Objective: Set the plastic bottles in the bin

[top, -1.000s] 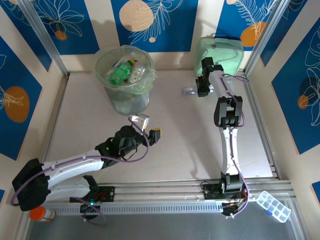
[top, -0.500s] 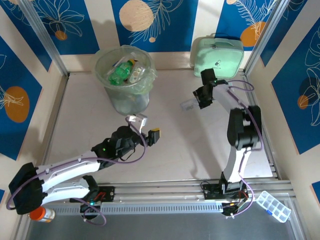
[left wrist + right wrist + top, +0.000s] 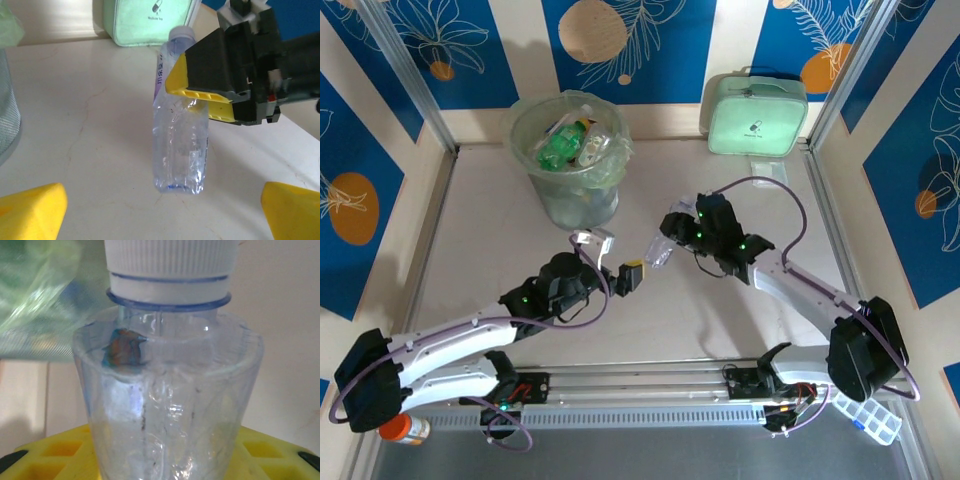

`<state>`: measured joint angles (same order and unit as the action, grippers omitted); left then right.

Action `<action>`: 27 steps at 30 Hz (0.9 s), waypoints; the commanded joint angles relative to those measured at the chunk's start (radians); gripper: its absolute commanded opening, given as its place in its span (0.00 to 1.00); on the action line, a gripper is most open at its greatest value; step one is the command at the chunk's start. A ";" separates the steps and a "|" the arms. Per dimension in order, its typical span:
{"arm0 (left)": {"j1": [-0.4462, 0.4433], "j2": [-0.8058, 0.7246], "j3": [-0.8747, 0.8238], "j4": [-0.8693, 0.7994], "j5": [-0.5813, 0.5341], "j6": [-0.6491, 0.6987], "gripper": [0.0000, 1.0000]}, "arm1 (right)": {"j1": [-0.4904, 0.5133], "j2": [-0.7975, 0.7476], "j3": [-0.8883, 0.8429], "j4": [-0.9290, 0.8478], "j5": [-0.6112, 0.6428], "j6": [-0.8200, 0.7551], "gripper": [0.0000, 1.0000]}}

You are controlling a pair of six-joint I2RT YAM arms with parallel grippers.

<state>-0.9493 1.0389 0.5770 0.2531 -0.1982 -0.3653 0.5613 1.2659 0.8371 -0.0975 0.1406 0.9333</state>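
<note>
R hand (image 3: 672,232) is pinching a clear bottle (image 3: 656,255) high up, just below the cap, w/ yellow pads pressing on both sides. In the R wrist view the neck and white-looking cap are sitting just above the pads. Bottle is hanging over mid-bench (image 3: 500,240), base pointing toward the L hand (image 3: 613,255); can't tell if the base is touching the bench.

L hand is spread wide and gripping nothing. In the L wrist view its two yellow fingertips (image 3: 31,211) are sitting at the lower corners, w/ the bottle ahead of them, between and beyond the tips.

Bin (image 3: 610,170) is standing at the far L of the bench, lined w/ a pale green bag. Several bottles (image 3: 563,147), green and clear, are lying inside. The held bottle is outside it, off to its right and nearer the arm bases.

Mint-green case (image 3: 757,115) is leaning at the back wall, well apart from both hands. Orange-capped jar (image 3: 402,428) is lying by the L arm base; a small compartment box (image 3: 868,412) is lying near the R base.
</note>
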 commanded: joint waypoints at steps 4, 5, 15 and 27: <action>0.041 0.077 0.033 0.022 0.112 -0.047 0.99 | 0.078 -0.070 0.000 0.190 -0.126 -0.151 0.51; 0.049 0.090 0.032 0.041 0.151 -0.052 0.99 | 0.084 -0.082 -0.003 0.193 -0.131 -0.154 0.51; 0.079 0.153 0.010 0.221 0.415 -0.087 0.97 | 0.154 -0.143 0.021 0.057 -0.184 -0.209 0.51; 0.093 0.160 0.023 0.204 0.423 -0.089 0.82 | 0.226 -0.211 -0.067 0.069 -0.019 -0.319 0.50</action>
<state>-0.8684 1.2278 0.5850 0.4335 0.2310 -0.4641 0.7784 1.0649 0.7937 -0.0170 0.0479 0.6495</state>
